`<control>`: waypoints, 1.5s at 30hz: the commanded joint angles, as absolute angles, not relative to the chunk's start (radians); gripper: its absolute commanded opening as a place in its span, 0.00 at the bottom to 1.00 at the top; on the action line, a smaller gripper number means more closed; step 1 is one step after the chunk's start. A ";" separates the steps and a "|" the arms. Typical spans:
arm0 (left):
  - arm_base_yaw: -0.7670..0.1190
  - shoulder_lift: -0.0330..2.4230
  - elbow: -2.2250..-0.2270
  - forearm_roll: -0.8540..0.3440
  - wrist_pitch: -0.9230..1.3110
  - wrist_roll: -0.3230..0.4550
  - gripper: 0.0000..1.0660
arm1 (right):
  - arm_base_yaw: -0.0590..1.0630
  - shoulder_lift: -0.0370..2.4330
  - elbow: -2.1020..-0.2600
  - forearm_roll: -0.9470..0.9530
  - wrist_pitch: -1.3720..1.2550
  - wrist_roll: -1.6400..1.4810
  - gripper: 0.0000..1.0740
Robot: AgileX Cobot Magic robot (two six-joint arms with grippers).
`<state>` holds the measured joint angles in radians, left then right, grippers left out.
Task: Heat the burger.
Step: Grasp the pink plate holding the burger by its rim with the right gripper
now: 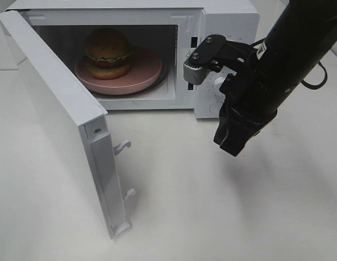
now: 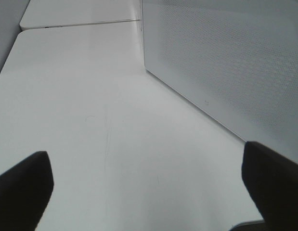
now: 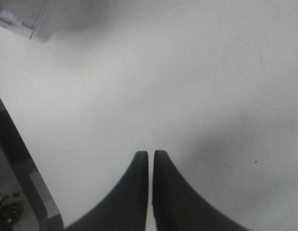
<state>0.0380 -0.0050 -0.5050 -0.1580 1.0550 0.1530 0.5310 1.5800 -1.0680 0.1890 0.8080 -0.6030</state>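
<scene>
Jaws: right gripper [image 3: 149,156] starting to open, empty; left gripper [image 2: 146,163] standing wide, empty, beside open door [image 1: 54,114]. Burger [image 1: 107,53] sitting on pink plate [image 1: 149,73] inside microwave [image 1: 228,22]. Risk: closing door possibly clipping right gripper hanging near front; hard shove sliding microwave.

The microwave [image 1: 228,22] has smooth casing and a finely perforated door [image 2: 226,72]. The plate [image 1: 149,70] looks matt, the burger [image 1: 107,53] faintly glossy.

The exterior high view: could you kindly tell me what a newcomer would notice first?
The burger sits on a pink plate inside the white microwave, whose door stands wide open at the left. At the right, the black right gripper hangs nearly shut above the table.
</scene>
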 commanded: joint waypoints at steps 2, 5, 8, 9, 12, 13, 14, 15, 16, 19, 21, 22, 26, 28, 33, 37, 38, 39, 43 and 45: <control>0.038 -0.023 -0.503 -0.157 1.042 0.148 0.94 | 0.526 1.572 -1.080 0.182 0.852 -0.832 0.07; 0.038 -0.023 -0.503 -0.157 1.042 0.148 0.94 | 0.526 1.572 -1.085 0.182 0.848 -0.952 0.08; 0.038 -0.023 -0.503 -0.157 1.042 0.148 0.94 | 0.526 1.572 -1.085 0.169 0.839 -1.059 0.08; 0.038 -0.023 -0.503 -0.157 1.042 0.148 0.94 | 0.526 1.572 -1.085 0.169 0.839 -1.059 0.08; 0.038 -0.023 -0.503 -0.157 1.042 0.148 0.94 | 0.526 1.572 -1.085 0.130 0.818 -1.142 0.11; 0.038 -0.023 -0.503 -0.157 1.042 0.148 0.94 | 0.526 1.572 -1.085 0.097 0.799 -1.175 0.13; 0.038 -0.023 -0.503 -0.157 1.042 0.148 0.94 | 0.526 1.572 -1.085 0.078 0.788 -1.184 0.14; 0.038 -0.023 -0.503 -0.157 1.042 0.148 0.94 | 0.526 1.572 -1.085 0.078 0.788 -1.184 0.14; 0.038 -0.023 -0.503 -0.157 1.042 0.148 0.94 | 0.526 1.572 -1.085 0.048 0.765 -1.200 0.17; 0.038 -0.023 -0.503 -0.157 1.042 0.148 0.94 | 0.526 1.572 -1.085 0.000 0.719 -1.204 0.23; 0.038 -0.023 -0.503 -0.157 1.042 0.148 0.94 | 0.526 1.572 -1.085 -0.015 0.702 -1.204 0.26; 0.038 -0.023 -0.503 -0.157 1.042 0.148 0.94 | 0.526 1.572 -1.085 -0.036 0.656 -1.204 0.32; 0.038 -0.023 -0.503 -0.157 1.042 0.148 0.94 | 0.527 1.572 -1.085 -0.069 0.584 -1.204 0.41; 0.038 -0.023 -0.503 -0.157 1.042 0.148 0.94 | 0.530 1.572 -1.085 -0.115 0.512 -1.204 0.52; 0.038 -0.023 -0.503 -0.157 1.042 0.148 0.94 | 0.531 1.572 -1.085 -0.155 0.443 -1.201 0.76; 0.038 -0.023 -0.503 -0.157 1.042 0.148 0.94 | 0.541 1.576 -1.085 -0.165 0.425 -1.201 0.85; 0.038 -0.023 -0.503 -0.157 1.042 0.148 0.94 | 0.542 1.579 -1.085 -0.178 0.415 -1.201 0.86; 0.038 -0.023 -0.503 -0.157 1.042 0.148 0.94 | 0.542 1.587 -1.085 -0.178 0.405 -1.196 0.85; 0.038 -0.023 -0.503 -0.157 1.042 0.148 0.94 | 0.542 1.602 -1.086 -0.178 0.399 -1.193 0.85; 0.038 -0.023 -0.503 -0.157 1.042 0.148 0.94 | 0.557 1.611 -1.086 -0.182 0.393 -1.193 0.84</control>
<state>0.0380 -0.0050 -0.5050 -0.1580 1.0550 0.1530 0.5460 1.6050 -1.0790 -0.1780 0.4050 -1.1950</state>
